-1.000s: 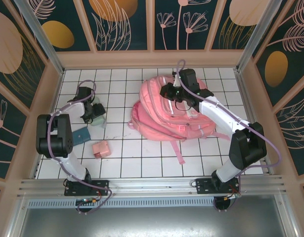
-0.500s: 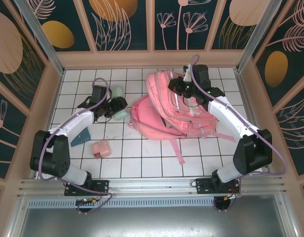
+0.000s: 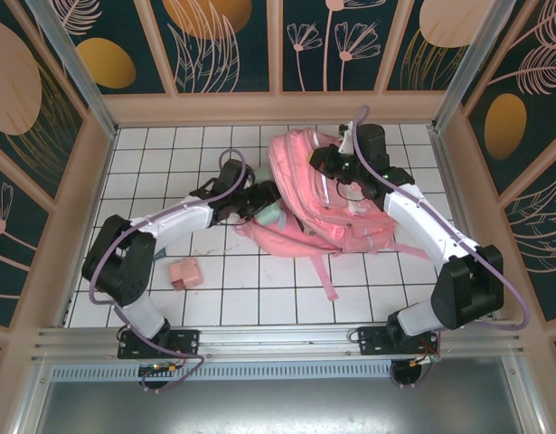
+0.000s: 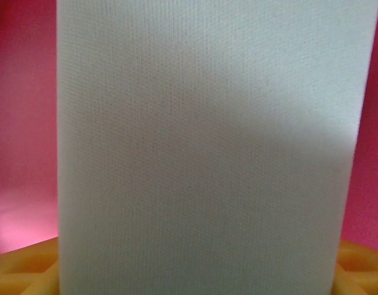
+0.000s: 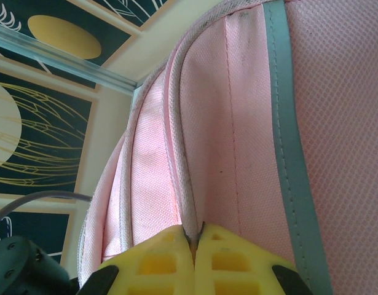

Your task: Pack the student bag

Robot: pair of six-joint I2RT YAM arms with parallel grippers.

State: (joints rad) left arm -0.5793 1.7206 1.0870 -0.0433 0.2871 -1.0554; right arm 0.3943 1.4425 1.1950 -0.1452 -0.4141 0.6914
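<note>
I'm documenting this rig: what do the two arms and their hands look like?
Both the left arm and right arm have white link shells, black joints and a lilac cable looping alongside. The left hand and right hand are black, with yellow lattice-cut fingers.

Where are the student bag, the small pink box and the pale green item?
student bag point(image 3: 327, 221): top external view, on its pink front panel.
small pink box point(image 3: 184, 272): top external view, on its top face.
pale green item point(image 4: 207, 153): left wrist view, middle of its textured face.
</note>
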